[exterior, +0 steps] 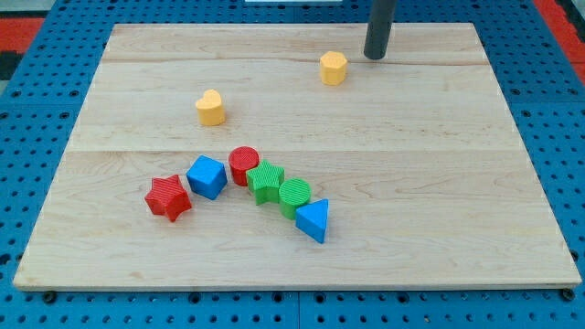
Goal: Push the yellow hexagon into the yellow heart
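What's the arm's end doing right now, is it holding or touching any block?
My tip: a bare rod, holding nothing, touching no block; it sits just to the view's right of the yellow hexagon, with a small gap between them.

1. My tip [375, 57] rests on the wooden worktop [439, 183] near the view's top, just right of the yellow hexagon [334, 68] and apart from it.
2. The yellow heart [210, 107] lies well to the left of the hexagon and lower in the view.
3. Below them, 6 blocks form a loose arc: a red star [168, 197], a blue cube [207, 176], a red cylinder [244, 165], a green block [265, 181] of unclear shape, a green cylinder [294, 196] and a blue triangle [313, 220].
4. A blue perforated surface [37, 119] surrounds the worktop.
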You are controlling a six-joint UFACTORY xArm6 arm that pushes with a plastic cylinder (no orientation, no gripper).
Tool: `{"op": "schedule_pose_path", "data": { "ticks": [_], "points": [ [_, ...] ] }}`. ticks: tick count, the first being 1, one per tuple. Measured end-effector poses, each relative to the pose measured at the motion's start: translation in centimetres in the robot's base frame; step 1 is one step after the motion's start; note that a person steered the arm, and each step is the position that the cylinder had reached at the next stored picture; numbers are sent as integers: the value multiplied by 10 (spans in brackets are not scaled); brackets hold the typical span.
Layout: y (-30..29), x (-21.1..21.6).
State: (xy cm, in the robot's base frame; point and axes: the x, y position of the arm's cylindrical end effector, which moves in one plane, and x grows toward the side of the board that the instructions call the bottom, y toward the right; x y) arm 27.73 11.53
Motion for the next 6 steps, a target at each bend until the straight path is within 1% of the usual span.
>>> {"op": "schedule_pose_path", "data": {
  "ticks": [1, 2, 3, 4, 5, 6],
  "points": [
    [-41, 10],
    [-106, -4],
    [-132, 14],
    [-111, 34],
    [-119, 49],
    [-139, 55]
  ]
}}
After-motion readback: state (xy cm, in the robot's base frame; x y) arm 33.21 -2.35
